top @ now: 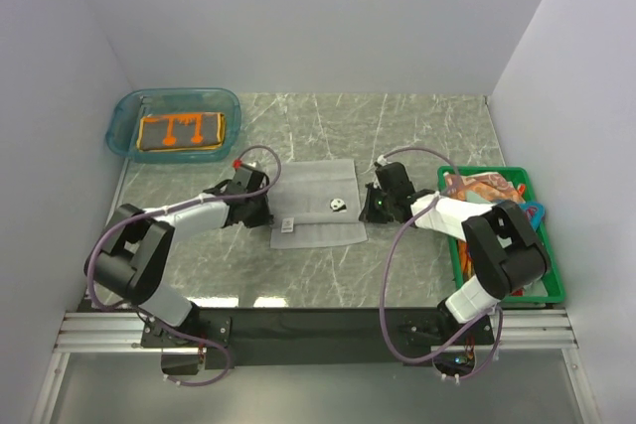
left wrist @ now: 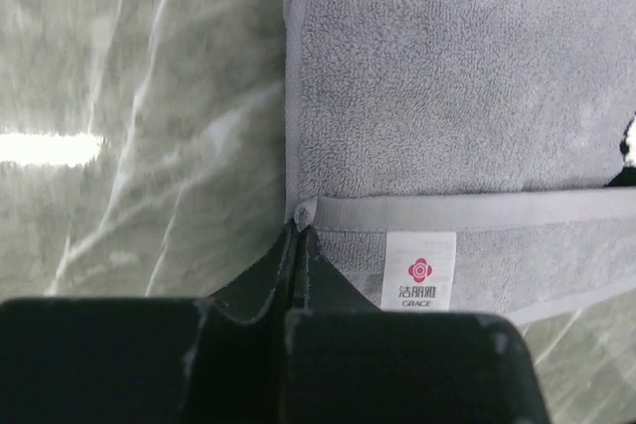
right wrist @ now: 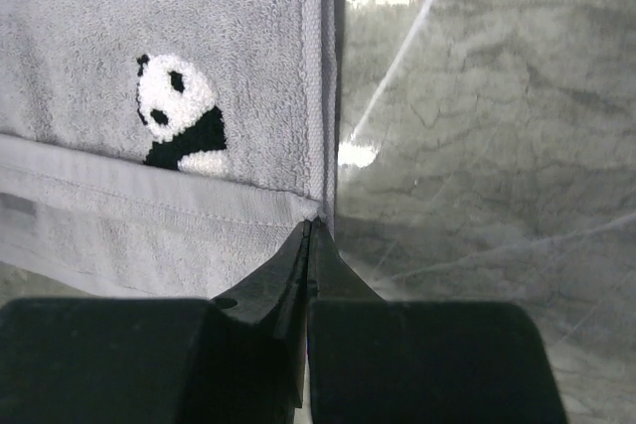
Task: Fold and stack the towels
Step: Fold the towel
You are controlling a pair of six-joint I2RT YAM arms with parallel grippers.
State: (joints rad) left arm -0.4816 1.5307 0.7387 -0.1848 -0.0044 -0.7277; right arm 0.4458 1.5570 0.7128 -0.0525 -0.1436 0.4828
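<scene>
Grey towel (top: 316, 208), opposite edges pinched by left claw (left wrist: 298, 230) and right claw (right wrist: 313, 225).

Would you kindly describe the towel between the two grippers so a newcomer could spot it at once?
On the marble table, look midway between the teal tub far left and the green crate at right. The grey towel lies there flat, far half folded over. Unlike the orange-brown towel in the tub, it is plain pale grey with a small panda.

Grey towel (top: 316, 204) part-folded mid-table; orange towel (top: 181, 130) folded far-left
</scene>
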